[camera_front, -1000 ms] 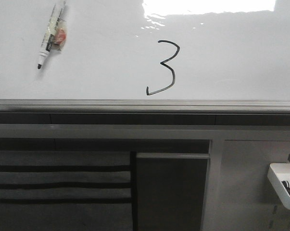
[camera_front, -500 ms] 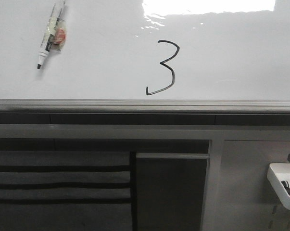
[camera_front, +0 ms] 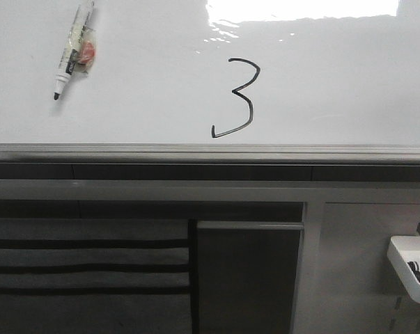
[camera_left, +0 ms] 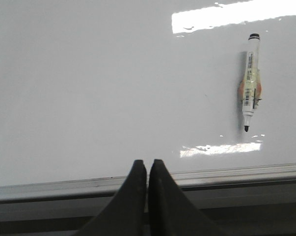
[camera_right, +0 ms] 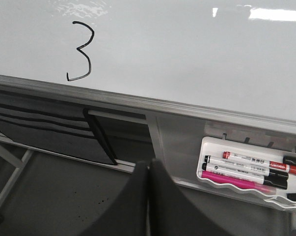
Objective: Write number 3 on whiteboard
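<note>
Nothing on the board has shifted between the earlier front pictures and this one: digit and marker lie where they were, and the white plastic tray [camera_front: 411,268] at the lower right sits just the same in the frame.

Starting at the fingers, the left gripper [camera_left: 147,169] shows its two dark fingers [camera_left: 136,182] pressed together with nothing between them, low centre in the left wrist view, in front of the grey rail. The right gripper [camera_right: 148,169] is likewise closed and empty, its fingers [camera_right: 138,184] meeting at the bottom centre of the right wrist view, below the board.

Outward from the left fingers, a white-barrelled black-tipped marker pen [camera_left: 251,83] lies against the board at the right of that frame, tip down, with a small orange piece at mid-barrel. In the front view it sits at the upper left [camera_front: 74,50], well apart from the digit.

The large glossy white whiteboard [camera_front: 335,97], with glare along its top and a grey metal rail beneath, carries the thin black hand-drawn number 3 [camera_front: 248,97] just right of centre, close above the rail. Its top is rounded and its tail hooks back to the left.

I judge the writing finished: the digit reads whole, and no pen is held. Red, black and pink markers [camera_right: 246,167] rest in the tray.
</note>
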